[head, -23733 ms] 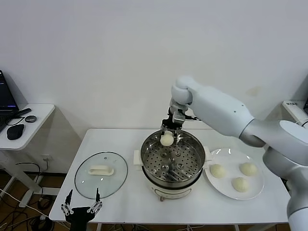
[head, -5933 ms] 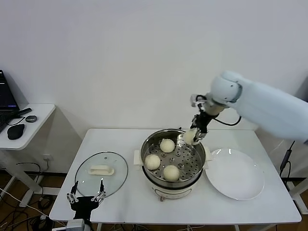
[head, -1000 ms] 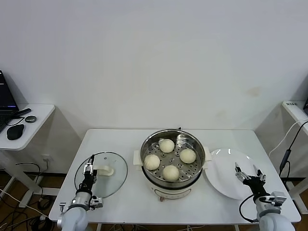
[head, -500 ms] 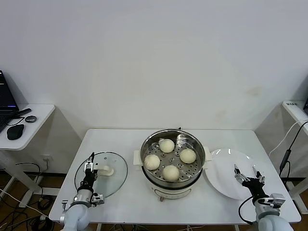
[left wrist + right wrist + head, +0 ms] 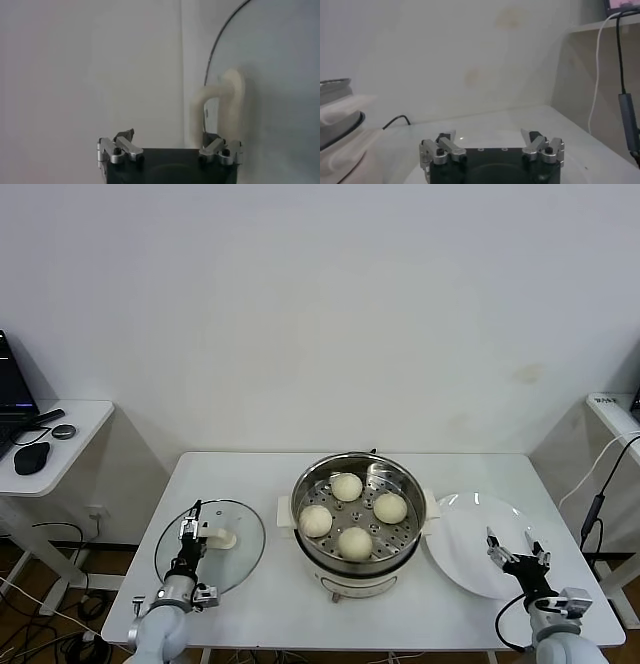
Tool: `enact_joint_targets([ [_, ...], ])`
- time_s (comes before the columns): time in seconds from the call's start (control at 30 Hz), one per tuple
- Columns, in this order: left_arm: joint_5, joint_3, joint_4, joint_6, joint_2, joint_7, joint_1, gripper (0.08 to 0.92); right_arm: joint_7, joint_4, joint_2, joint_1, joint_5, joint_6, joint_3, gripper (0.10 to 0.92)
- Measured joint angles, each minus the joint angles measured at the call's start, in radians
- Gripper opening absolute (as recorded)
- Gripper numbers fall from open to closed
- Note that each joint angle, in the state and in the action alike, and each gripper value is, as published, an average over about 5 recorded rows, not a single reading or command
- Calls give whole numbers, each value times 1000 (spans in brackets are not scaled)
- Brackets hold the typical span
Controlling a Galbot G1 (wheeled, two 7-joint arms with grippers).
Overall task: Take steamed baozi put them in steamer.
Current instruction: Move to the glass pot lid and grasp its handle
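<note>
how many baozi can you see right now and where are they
4, all on the perforated tray inside the steamer: far baozi, left baozi, right baozi, near baozi. None shows elsewhere.

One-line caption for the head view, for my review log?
Four baozi sit in the steamer; left pincer over the glass lid, right pincer, open, over the bare plate.

On the surface [image 5: 270, 604] the steamer [image 5: 358, 520] stands at the middle, with four baozi [image 5: 347, 486] [image 5: 390, 507] [image 5: 316, 520] [image 5: 355, 542] inside on its tray, one toward each side. The lid [image 5: 211, 546] lies flat to the steamer's left and the plate [image 5: 487, 542] to its right, the plate apparently just touching the steamer's handle. The left pincer [image 5: 189, 533] hangs over the lid's near part beside its handle, and the right pincer [image 5: 515, 551] over the plate's middle.
</note>
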Motion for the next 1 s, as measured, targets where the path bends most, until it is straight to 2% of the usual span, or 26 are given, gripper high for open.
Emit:
enact_joint_targets([
  [0.1, 6, -6, 3, -6, 4, 1, 0, 771, -1, -1, -1, 0, 0, 1, 0, 823],
  [0.53, 22, -9, 16, -23, 8, 8, 6, 386, -2, -6, 0, 0, -3, 4, -1, 823],
  [0.77, 8, -5, -43, 17, 14, 56, 32, 193, -3, -13, 0, 5, 0, 2, 6, 823],
  [1.0, -23, -10, -161, 108, 4, 128, 70, 168, -3, -12, -2, 15, 7, -1, 6, 823],
])
